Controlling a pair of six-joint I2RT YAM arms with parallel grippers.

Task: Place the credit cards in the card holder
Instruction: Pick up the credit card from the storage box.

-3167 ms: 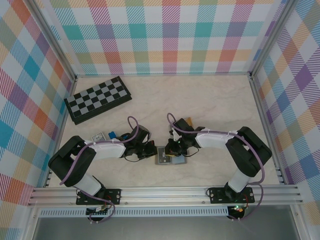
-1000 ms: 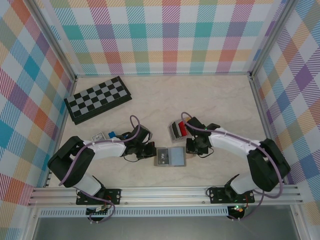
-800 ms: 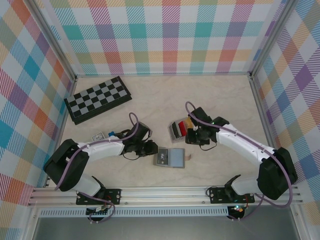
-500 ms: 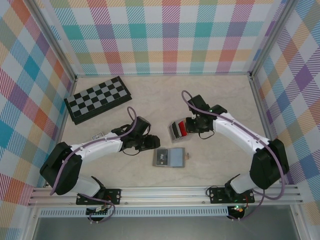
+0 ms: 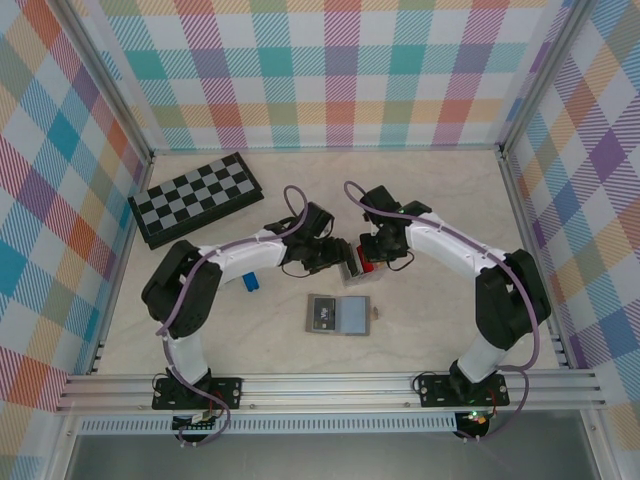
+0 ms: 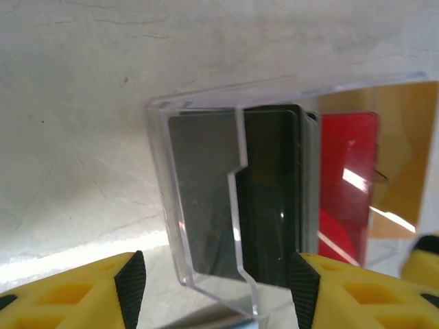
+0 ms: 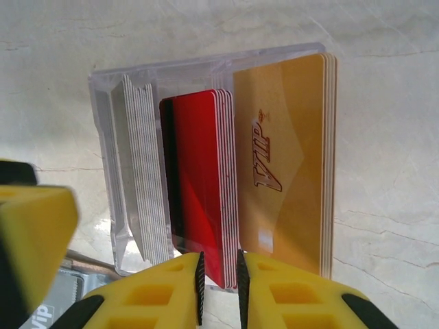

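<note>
The credit cards (image 5: 357, 263) stand in a clear plastic case (image 7: 103, 157) on the table: pale grey ones, a red stack (image 7: 199, 192) and gold VIP cards (image 7: 285, 171). My right gripper (image 7: 219, 288) is part shut above the near edge of the red stack. My left gripper (image 6: 216, 291) is open, and its pads (image 6: 130, 281) straddle the case's other end, where black cards (image 6: 271, 199) show. In the top view my left gripper (image 5: 336, 258) and my right gripper (image 5: 370, 258) meet at the case. The card holder (image 5: 340, 314) lies open and flat just in front of them.
The black-and-grey chequered board (image 5: 195, 198) lies at the back left. A small blue block (image 5: 250, 282) sits beside the left arm. A tiny tan piece (image 5: 375, 313) lies at the holder's right edge. Plaid walls enclose the table on three sides.
Both grippers left the card holder and moved back to the cards. The right one came over the red stack; the left arm swung right, uncovering the blue block.
</note>
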